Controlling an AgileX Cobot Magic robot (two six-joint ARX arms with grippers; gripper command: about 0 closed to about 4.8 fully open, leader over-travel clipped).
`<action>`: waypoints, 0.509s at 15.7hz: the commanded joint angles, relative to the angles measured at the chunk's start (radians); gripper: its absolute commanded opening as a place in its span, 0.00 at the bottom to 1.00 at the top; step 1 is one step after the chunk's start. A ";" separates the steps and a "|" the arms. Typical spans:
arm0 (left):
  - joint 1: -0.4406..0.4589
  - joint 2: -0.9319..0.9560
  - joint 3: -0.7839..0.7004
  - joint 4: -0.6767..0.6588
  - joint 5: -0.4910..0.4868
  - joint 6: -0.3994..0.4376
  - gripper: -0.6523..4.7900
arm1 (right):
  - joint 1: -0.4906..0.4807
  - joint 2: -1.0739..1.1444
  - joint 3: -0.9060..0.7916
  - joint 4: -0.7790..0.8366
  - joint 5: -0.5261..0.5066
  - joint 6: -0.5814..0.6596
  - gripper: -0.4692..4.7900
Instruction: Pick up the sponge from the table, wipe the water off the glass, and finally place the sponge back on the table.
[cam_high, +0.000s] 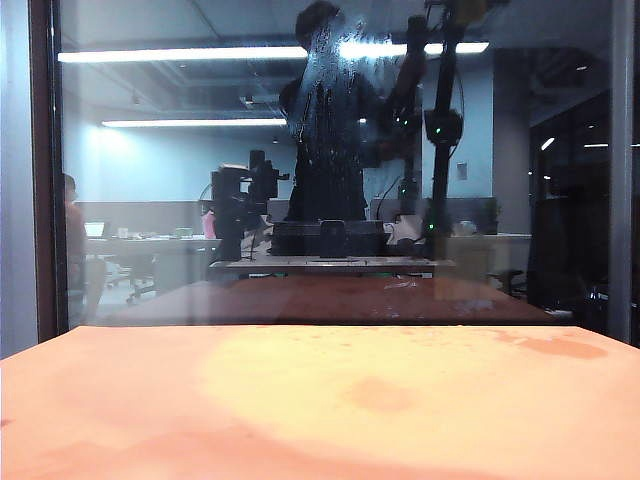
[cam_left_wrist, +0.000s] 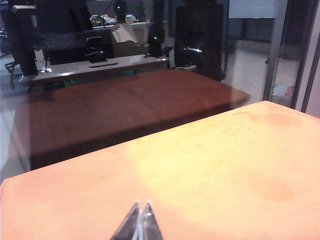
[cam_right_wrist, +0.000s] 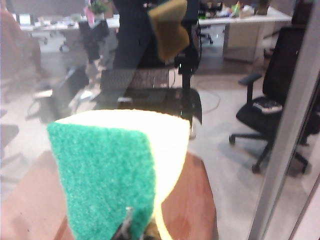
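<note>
One sponge (cam_right_wrist: 112, 170), one glass (cam_high: 330, 160) pane, one table (cam_high: 320, 410), two grippers. The right gripper (cam_right_wrist: 134, 231) is clamping the sponge at its lower edge, fingertips barely showing under the foam. The sponge is being held up in front of the glass, off the table, green scouring face and cream foam edge both facing the wrist camera. A dimmer mirrored copy of it is showing higher up in the pane (reflection only, not a second sponge).

The left gripper (cam_left_wrist: 140, 225) is sitting low over the table with its fingertips pressed together, nothing between them.

In the exterior view the glass is standing upright along the table's far edge, with a dark vertical frame on the left and a pale one on the right. Water (cam_high: 335, 95) is showing as a whitish, streaky smear in the upper middle of the pane; neither arm is directly visible in that view.

The tabletop is lying open from the near edge to the pane. Only faint darker blotches are marking it, middle and far right.
</note>
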 joint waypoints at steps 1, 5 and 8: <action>0.000 0.001 0.003 0.008 0.003 0.001 0.11 | 0.001 -0.117 -0.216 0.130 0.001 -0.003 0.07; 0.000 0.001 0.003 0.008 0.003 0.001 0.11 | 0.001 -0.270 -0.534 0.270 -0.004 -0.010 0.07; 0.000 0.001 0.003 0.008 0.003 0.001 0.11 | 0.001 -0.391 -0.793 0.356 -0.030 -0.010 0.07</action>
